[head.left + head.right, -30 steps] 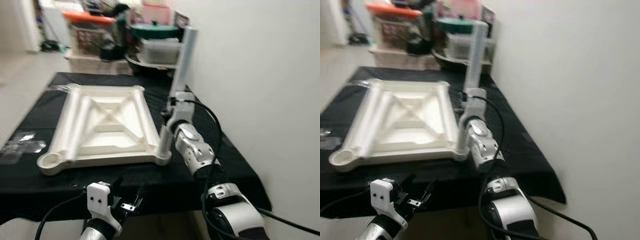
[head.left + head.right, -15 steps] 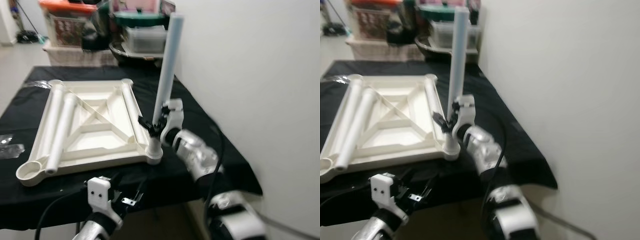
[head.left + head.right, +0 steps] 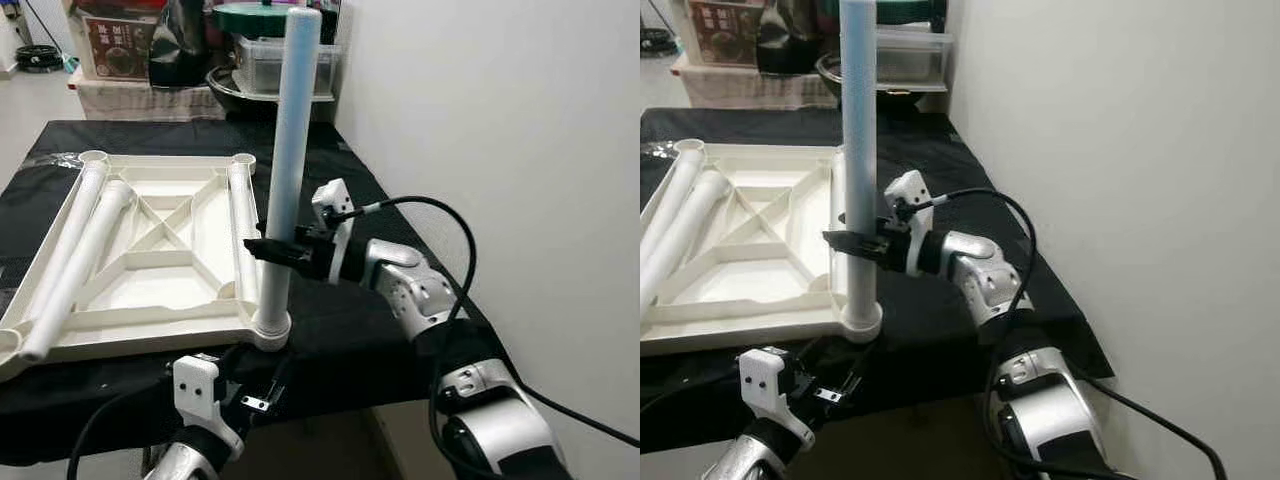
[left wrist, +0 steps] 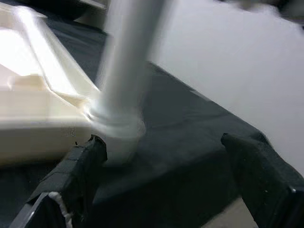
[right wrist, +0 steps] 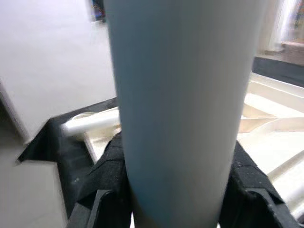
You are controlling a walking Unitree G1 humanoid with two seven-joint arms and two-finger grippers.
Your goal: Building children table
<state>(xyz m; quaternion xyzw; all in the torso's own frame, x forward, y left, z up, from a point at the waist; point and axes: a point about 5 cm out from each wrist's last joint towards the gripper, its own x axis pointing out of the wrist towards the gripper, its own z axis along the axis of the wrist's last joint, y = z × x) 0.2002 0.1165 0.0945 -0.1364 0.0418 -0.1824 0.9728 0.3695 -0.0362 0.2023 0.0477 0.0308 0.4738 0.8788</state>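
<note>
- Both eye views look forward and down from the head over the black-draped counter [image 3: 340, 350], sharing the upright white leg [image 3: 290, 150].
- Left wrist view sits low, near the leg's base.
- Right wrist view presses close against the leg.

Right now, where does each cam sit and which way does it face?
Left eye, right eye: head, looking down at tabletop; both arms show, right pincer around upright leg.
Left wrist: low at the table edge, facing the leg's base socket; left pincer fingers show.
Right wrist: on the leg, close.
All four views share the leg.
</note>
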